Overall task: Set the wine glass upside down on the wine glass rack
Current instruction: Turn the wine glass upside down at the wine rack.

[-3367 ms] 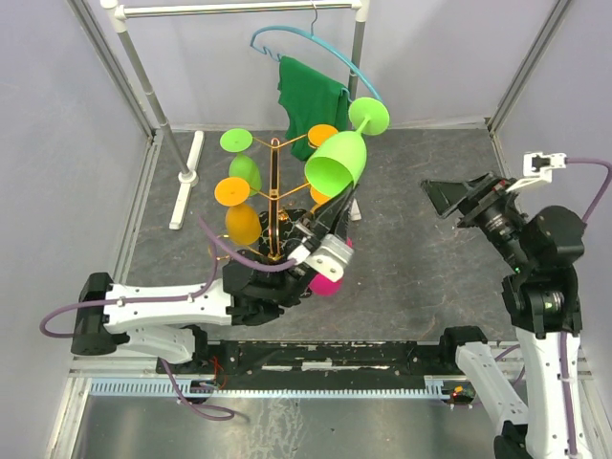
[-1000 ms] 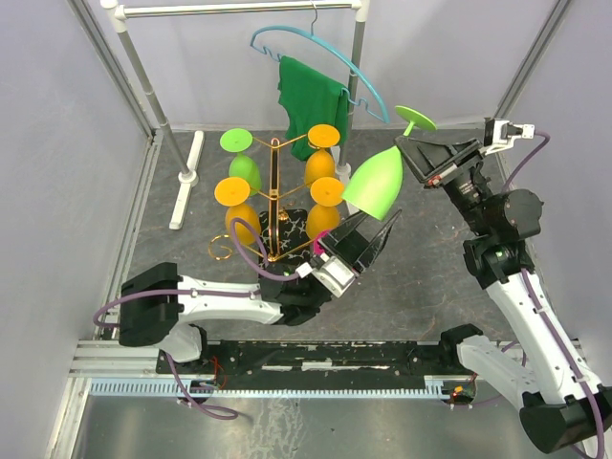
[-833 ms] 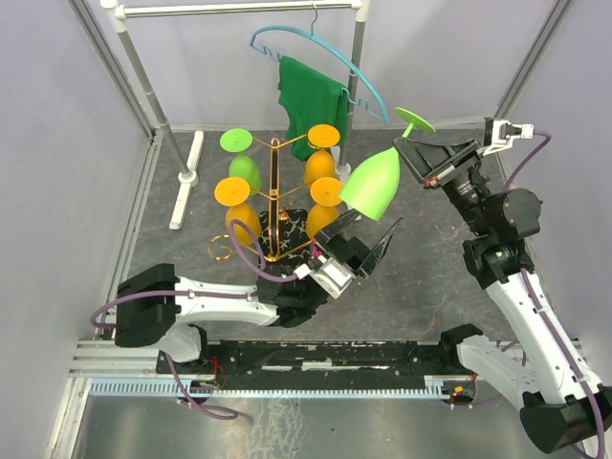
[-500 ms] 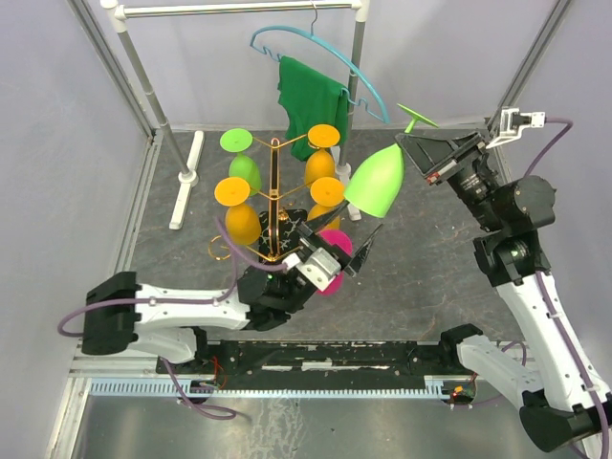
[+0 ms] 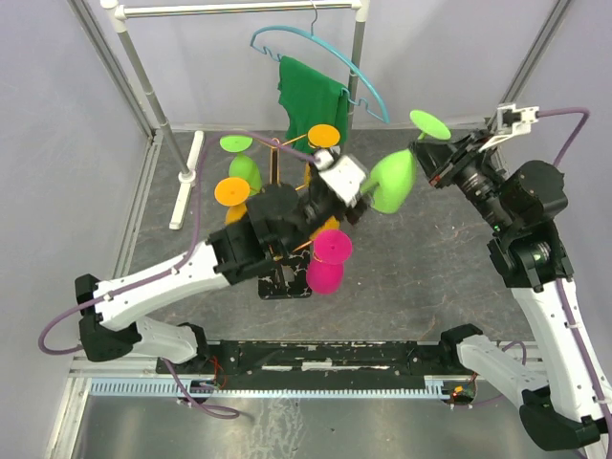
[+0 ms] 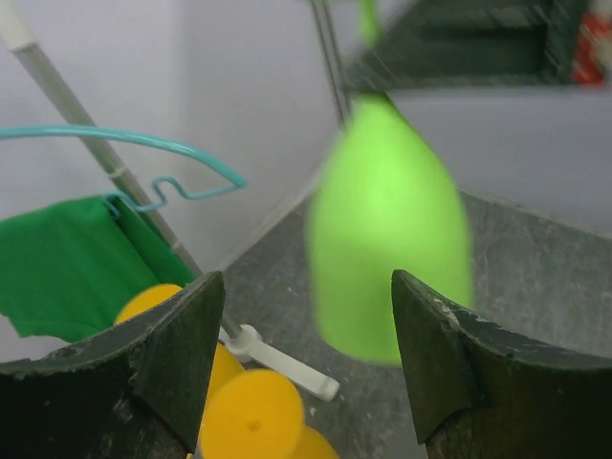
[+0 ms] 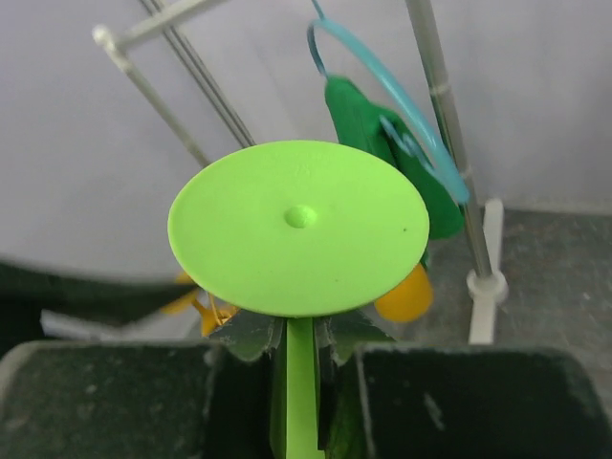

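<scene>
Right tool (image 7: 301, 346) pinches the lime-green wine glass (image 7: 298, 225) by its stem; left tool (image 6: 304, 316) spread wide.

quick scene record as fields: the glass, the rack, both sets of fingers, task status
green wine glass: in the air, tilted, right of the rack, not on it
right fingers: shut on its stem, just under the foot
left fingers: open, bowl seen between them, contact unclear
wine glass rack: gold, orange glasses hang on it
task status: glass not yet hung
</scene>
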